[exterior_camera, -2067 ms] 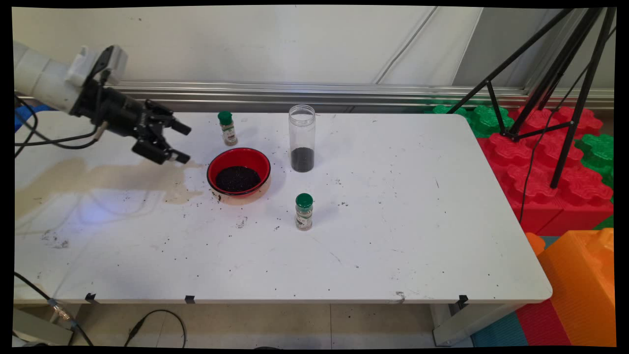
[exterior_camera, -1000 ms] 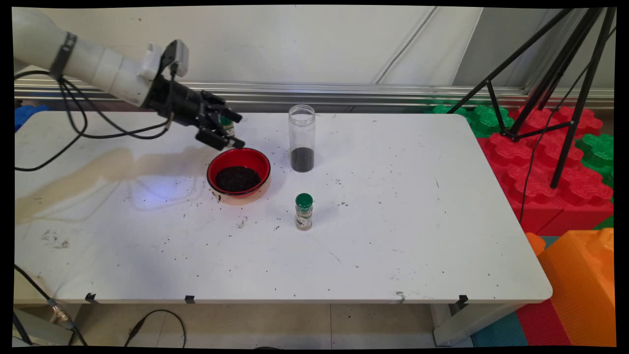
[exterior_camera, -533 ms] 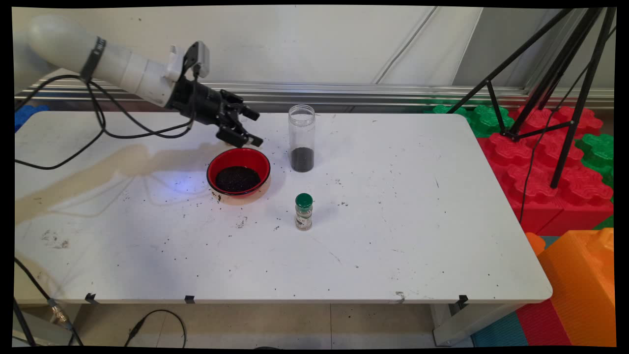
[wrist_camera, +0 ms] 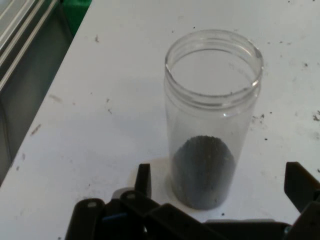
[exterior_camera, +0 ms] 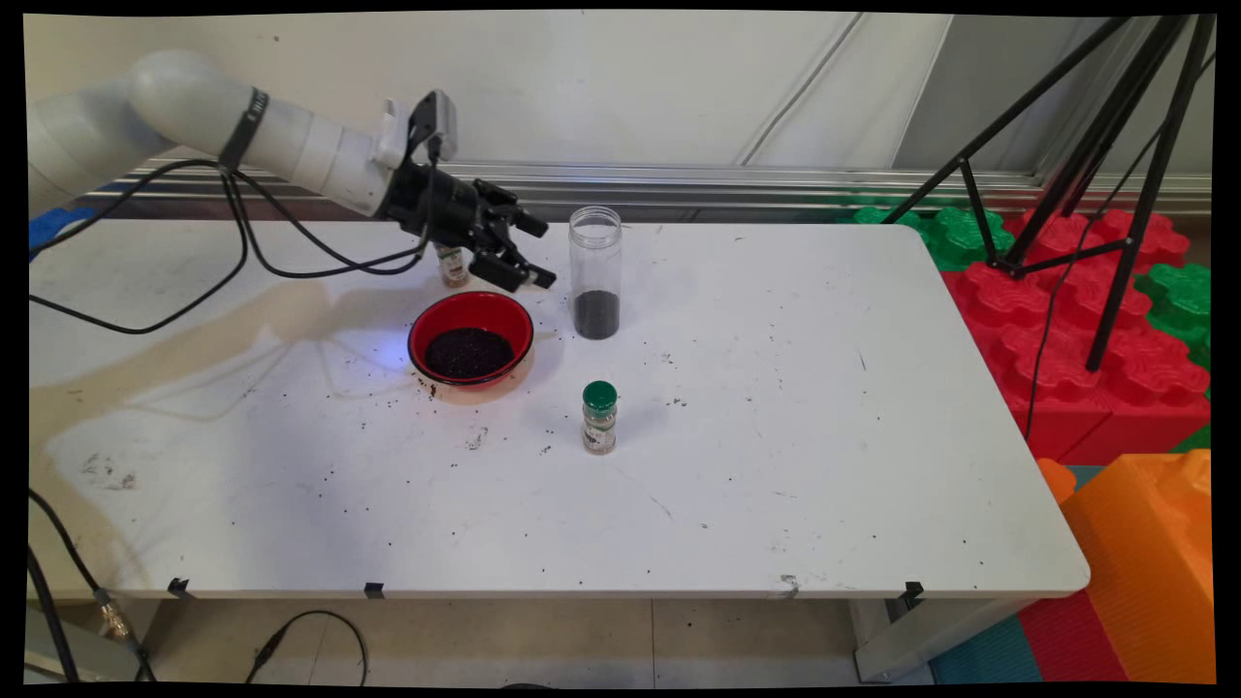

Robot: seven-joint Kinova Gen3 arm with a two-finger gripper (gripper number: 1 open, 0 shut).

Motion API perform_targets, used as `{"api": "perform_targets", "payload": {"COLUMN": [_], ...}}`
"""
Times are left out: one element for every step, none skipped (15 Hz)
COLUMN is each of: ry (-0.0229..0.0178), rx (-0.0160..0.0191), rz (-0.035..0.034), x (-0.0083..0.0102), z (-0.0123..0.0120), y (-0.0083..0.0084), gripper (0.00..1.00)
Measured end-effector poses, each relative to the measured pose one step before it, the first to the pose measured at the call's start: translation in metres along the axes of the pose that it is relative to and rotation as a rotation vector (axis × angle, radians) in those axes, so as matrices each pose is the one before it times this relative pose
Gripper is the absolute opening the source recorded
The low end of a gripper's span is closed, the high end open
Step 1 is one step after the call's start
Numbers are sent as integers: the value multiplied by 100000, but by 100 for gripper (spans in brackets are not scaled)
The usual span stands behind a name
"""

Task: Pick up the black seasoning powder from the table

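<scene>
The gripper [exterior_camera: 541,253] is held with its fingers [wrist_camera: 144,181] wide apart and nothing between them, just left of the clear plastic jar [exterior_camera: 595,272], which stands upright and lidless on the tabletop [exterior_camera: 776,407], dark grains at its bottom. If a grab is meant, the jar should probably be centred between the fingers first. The far spice bottle [exterior_camera: 452,266] is mostly hidden behind the gripper. The red bowl [exterior_camera: 471,339] of dark grains sits near-left, and another green-capped spice bottle [exterior_camera: 599,417] nearer still.
</scene>
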Motion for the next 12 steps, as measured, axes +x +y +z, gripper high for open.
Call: {"api": "perform_targets", "payload": {"ry": [508,401,376,254,356,381,340,263,283,265,237,210], "rx": [-118,-100,-75,-44,-122,-30,-2,33,63,59,13,-13], "rz": [444,246,178,46,45,-21,-132,-150,-266,-231,-210,-253], "x": [25,30,2,-11,-7,-13,-35,-23,-30,-24,-13,-17], "z": [614,458,431,273,409,472,456,375,439,417,350,374], "y": [-88,-59,-46,-26,-34,-64,-68,-64,-89,-83,-63,-55], "gripper": [100,100,100,100,100,100,100,100,100,100,100,100]}}
